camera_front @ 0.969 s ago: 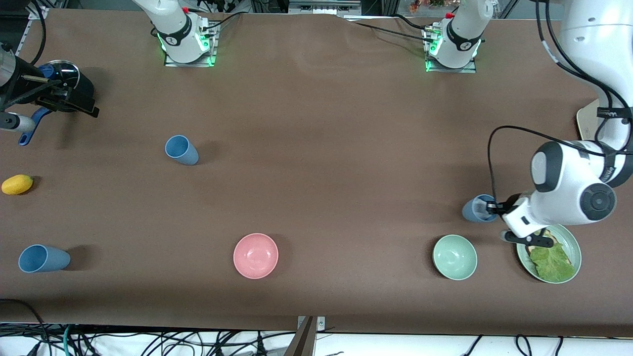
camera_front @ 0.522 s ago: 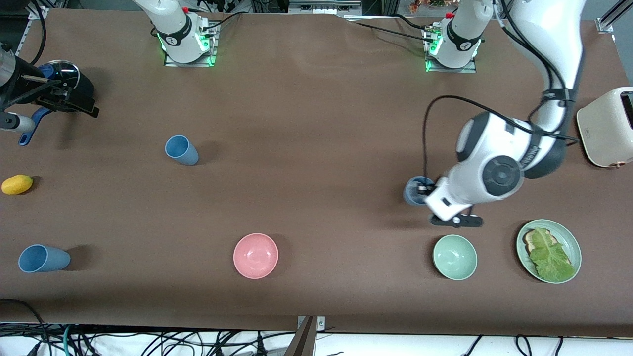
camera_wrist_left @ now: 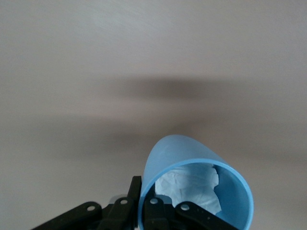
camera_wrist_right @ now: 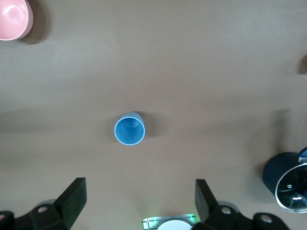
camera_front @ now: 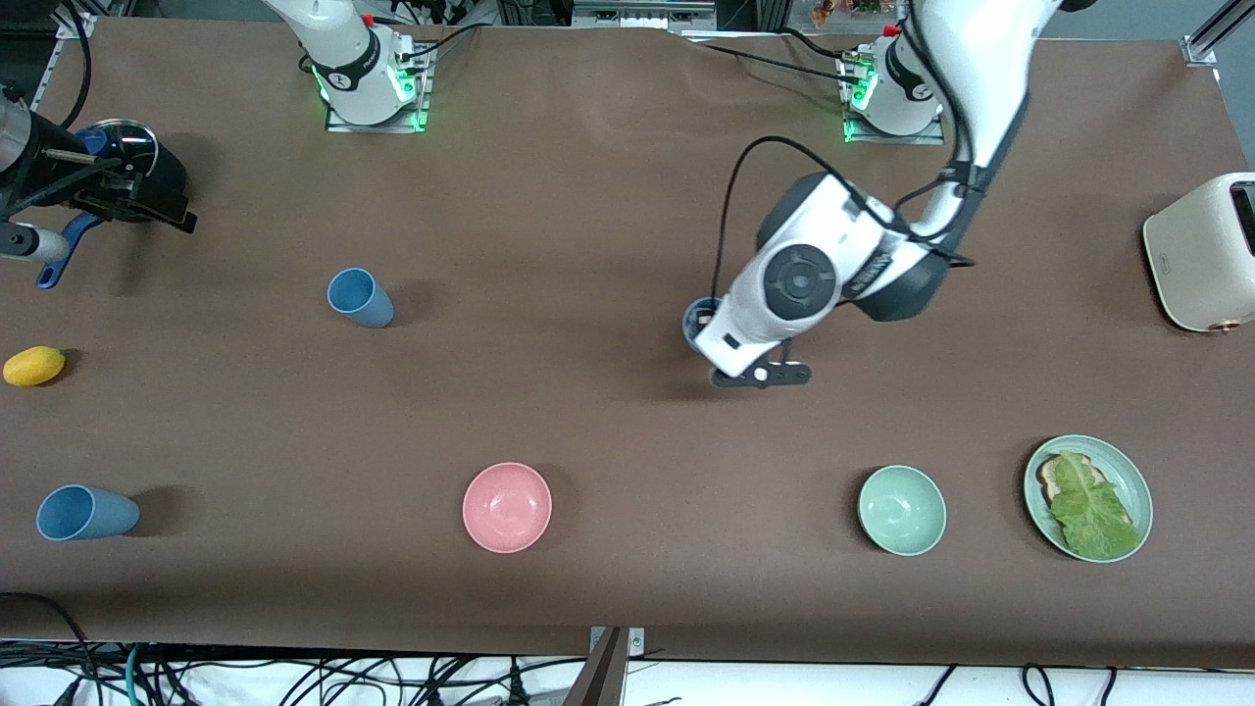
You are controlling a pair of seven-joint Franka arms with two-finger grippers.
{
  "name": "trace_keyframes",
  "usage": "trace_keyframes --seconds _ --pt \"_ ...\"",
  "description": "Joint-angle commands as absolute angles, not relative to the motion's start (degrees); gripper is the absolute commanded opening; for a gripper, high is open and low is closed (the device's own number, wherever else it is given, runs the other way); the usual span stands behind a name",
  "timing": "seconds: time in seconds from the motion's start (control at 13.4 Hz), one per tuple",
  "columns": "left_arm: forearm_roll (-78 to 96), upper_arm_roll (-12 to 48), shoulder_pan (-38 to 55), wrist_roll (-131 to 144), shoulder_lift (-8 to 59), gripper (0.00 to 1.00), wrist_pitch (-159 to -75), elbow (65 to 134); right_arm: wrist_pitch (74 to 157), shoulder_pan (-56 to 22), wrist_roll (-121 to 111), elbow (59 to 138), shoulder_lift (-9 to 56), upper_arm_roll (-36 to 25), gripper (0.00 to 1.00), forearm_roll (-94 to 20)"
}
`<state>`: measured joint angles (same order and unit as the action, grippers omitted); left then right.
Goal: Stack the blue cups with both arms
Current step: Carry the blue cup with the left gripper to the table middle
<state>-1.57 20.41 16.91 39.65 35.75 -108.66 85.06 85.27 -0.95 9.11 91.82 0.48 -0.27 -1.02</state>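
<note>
My left gripper (camera_front: pixel 708 329) is shut on the rim of a blue cup (camera_front: pixel 696 320), above the table's middle. In the left wrist view one finger sits inside the cup (camera_wrist_left: pixel 192 160) and one outside, the gripper (camera_wrist_left: pixel 144 206) pinching its wall; something white and crumpled lies inside. A second blue cup (camera_front: pixel 361 297) stands nearer the right arm's base and shows upright in the right wrist view (camera_wrist_right: pixel 129 129). A third blue cup (camera_front: pixel 86 513) sits near the front edge at the right arm's end. My right gripper (camera_wrist_right: pixel 139 203) is open and empty, high over the table above the second cup.
A pink bowl (camera_front: pixel 507 507) and a green bowl (camera_front: pixel 902 510) sit near the front edge. A green plate (camera_front: pixel 1139 480) holds lettuce and toast. A cream toaster (camera_front: pixel 1201 252) stands at the left arm's end. A black pot (camera_front: pixel 132 162) and a yellow fruit (camera_front: pixel 34 366) lie at the right arm's end.
My left gripper has carried its blue cup from beside the green plate toward the table's middle and the right arm's end. The other cups have not moved.
</note>
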Motion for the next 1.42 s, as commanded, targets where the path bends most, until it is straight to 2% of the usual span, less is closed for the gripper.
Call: trace_keyframes --seconds 0.0,0.37,0.45,0.52,0.6,0.89,1.34 --pt "-0.7 19.8 19.0 42.1 39.3 0.00 -113.3 85.0 85.0 -1.0 9.7 90.4 1.1 -0.4 1.00 -1.8" --pt "-0.4 19.9 20.1 43.7 40.2 0.01 -114.3 85.6 85.9 -1.1 10.0 90.5 1.5 -0.1 1.00 -1.9" --pt "-0.4 19.9 20.1 43.8 40.2 0.26 -114.3 85.7 85.8 -1.1 10.0 90.5 1.5 -0.1 1.00 -1.9" --pt "-0.4 19.9 20.1 44.3 40.1 0.92 -113.7 85.8 85.8 -1.1 10.0 90.5 1.5 -0.1 1.00 -1.9" --pt "-0.4 19.9 20.0 45.3 39.7 1.00 -113.5 85.8 85.9 -1.1 9.9 90.9 1.6 -0.1 1.00 -1.9" --pt "-1.1 19.3 18.0 46.7 31.8 1.00 -104.8 84.8 86.2 -1.0 10.0 92.2 7.4 -0.1 1.00 -1.9" --pt "-1.4 18.6 8.5 43.4 20.4 1.00 -98.1 82.9 111.9 -0.8 9.9 115.3 5.3 -0.4 1.00 -1.9"
